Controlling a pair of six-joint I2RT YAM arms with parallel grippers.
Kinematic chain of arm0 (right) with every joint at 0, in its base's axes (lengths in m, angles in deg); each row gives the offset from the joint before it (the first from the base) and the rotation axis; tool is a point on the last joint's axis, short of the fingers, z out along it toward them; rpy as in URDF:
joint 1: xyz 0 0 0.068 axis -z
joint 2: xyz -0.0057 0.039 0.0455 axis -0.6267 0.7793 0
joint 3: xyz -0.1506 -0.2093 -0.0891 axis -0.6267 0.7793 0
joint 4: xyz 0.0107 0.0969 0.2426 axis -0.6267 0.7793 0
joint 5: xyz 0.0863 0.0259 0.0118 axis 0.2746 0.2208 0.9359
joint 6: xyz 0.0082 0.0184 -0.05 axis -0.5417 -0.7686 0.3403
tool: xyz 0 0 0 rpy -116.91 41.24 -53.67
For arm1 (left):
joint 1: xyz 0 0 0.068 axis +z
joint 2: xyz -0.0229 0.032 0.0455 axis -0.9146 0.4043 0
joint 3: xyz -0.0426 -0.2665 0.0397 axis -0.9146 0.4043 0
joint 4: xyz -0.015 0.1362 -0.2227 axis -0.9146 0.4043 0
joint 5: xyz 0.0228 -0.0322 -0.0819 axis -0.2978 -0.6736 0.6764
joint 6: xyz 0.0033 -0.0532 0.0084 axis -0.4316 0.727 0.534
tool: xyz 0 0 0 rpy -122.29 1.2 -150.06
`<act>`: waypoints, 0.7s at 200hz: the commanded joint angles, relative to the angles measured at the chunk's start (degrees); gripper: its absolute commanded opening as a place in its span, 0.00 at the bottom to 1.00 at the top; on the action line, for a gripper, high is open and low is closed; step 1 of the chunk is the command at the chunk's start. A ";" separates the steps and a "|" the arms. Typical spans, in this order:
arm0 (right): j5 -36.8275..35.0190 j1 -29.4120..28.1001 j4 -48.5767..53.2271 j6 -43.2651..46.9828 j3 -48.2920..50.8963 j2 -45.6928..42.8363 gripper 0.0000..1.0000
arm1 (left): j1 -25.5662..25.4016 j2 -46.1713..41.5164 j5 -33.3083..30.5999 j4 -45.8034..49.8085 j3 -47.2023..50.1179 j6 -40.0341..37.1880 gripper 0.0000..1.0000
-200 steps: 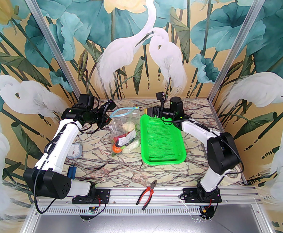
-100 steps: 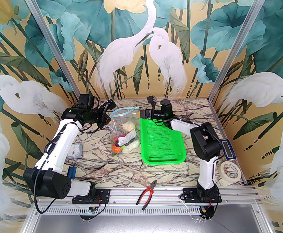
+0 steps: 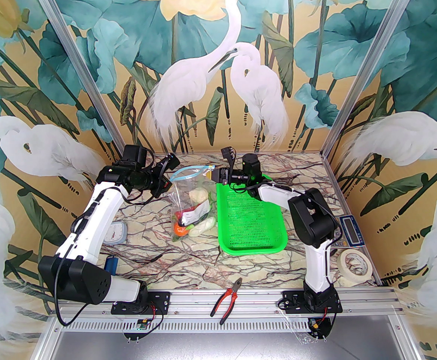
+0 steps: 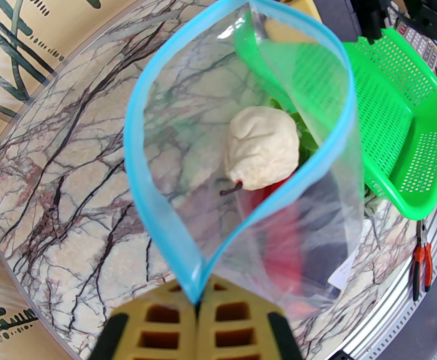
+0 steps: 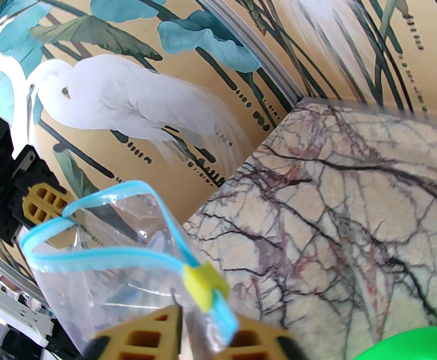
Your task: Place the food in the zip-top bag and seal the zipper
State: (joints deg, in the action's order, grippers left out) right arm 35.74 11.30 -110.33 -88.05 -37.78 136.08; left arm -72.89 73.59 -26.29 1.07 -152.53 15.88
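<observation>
From above, the bag (image 3: 190, 201) stands on the marble table (image 3: 166, 261), just left of the green basket (image 3: 252, 219). The food (image 3: 190, 223) is heaped in its bottom. The left gripper (image 3: 168, 180) and right gripper (image 3: 215, 174) meet the two ends of its mouth.

On the left wrist view, the fingers are pressed together on one end of the blue zipper (image 4: 139, 156). The zipper gapes in a loop, and a pear (image 4: 261, 152) sits inside.

On the right wrist view, the fingers are open around the bag's corner just beside the yellow slider (image 5: 205, 281). The mouth is unsealed.
</observation>
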 commanded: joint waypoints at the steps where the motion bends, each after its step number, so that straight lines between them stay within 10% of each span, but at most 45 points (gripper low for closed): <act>1: -1.74 -0.04 2.71 3.23 0.24 -4.72 0.00 | 0.24 2.06 -5.50 -2.27 -2.60 0.83 0.00; 78: -5.50 -3.11 16.50 9.70 0.25 -14.11 0.00 | 0.24 7.44 -18.37 -1.17 -10.35 0.09 0.02; 140: -12.55 -3.95 28.78 13.45 2.11 -16.49 0.00 | 0.24 2.61 -14.08 1.20 -8.59 -3.64 0.18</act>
State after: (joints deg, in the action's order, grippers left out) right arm 28.00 7.41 -89.69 -78.21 -36.56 120.28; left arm -72.89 80.28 -41.85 1.18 -162.48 14.48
